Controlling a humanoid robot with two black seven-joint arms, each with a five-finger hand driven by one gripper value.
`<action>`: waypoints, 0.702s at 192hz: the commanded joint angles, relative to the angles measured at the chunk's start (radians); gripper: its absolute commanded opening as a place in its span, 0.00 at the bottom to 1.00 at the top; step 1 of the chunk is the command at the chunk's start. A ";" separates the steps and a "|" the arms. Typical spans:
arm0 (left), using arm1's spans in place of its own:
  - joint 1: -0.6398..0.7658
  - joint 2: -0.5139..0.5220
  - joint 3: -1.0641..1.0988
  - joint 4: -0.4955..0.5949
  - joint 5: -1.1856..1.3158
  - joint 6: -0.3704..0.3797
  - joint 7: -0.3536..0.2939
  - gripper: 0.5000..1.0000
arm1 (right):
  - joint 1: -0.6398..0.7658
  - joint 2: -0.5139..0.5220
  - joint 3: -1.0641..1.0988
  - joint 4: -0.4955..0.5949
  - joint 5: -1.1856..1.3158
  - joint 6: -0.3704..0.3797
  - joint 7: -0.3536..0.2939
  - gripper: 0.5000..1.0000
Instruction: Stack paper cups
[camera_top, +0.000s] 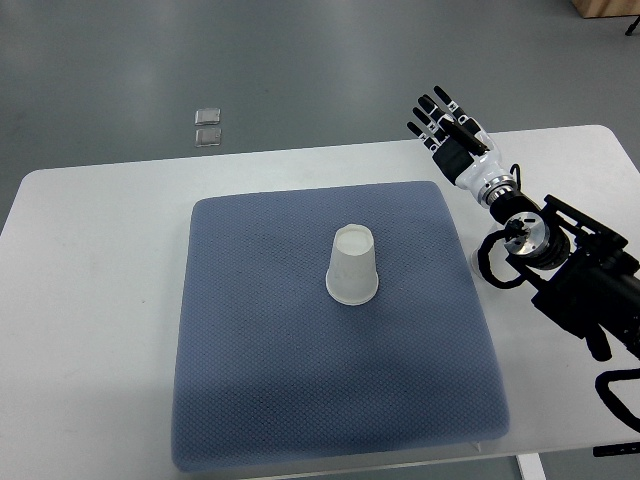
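Two white paper cups: one partly hidden beneath the right hand, the other standing upside down with its flat base upward and its wider rim on the cloth; whether it is a single cup or several nested together cannot be told from above. It sits near the middle of a blue-grey textured mat (300, 400), slightly toward the far side and a little right of centre. The mat, roughly square with rounded corners, lies on a white table (90, 300) with rounded corners and covers most of its central area. The right hand (450, 130), black-fingered with a white palm shell, hovers over the far right part of the table, beyond the mat's far right corner and well apart from the cup near the mat's middle, which lies to its left and nearer the robot. Its fingers are extended and spread, holding nothing. The black forearm (570, 270) enters from the right edge. Two small clear square items (208, 126) lie on the grey floor (320, 60) beyond the table.
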 joint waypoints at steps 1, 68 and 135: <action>0.000 0.000 0.001 -0.003 0.000 0.000 0.000 1.00 | 0.000 0.000 0.000 0.000 -0.001 0.000 0.000 0.85; 0.000 0.000 0.000 -0.005 0.000 0.000 -0.001 1.00 | 0.009 -0.005 -0.023 0.005 -0.010 0.002 -0.003 0.85; -0.002 0.000 0.001 -0.009 0.002 -0.002 -0.003 1.00 | 0.185 -0.207 -0.267 0.110 -0.410 0.026 -0.074 0.85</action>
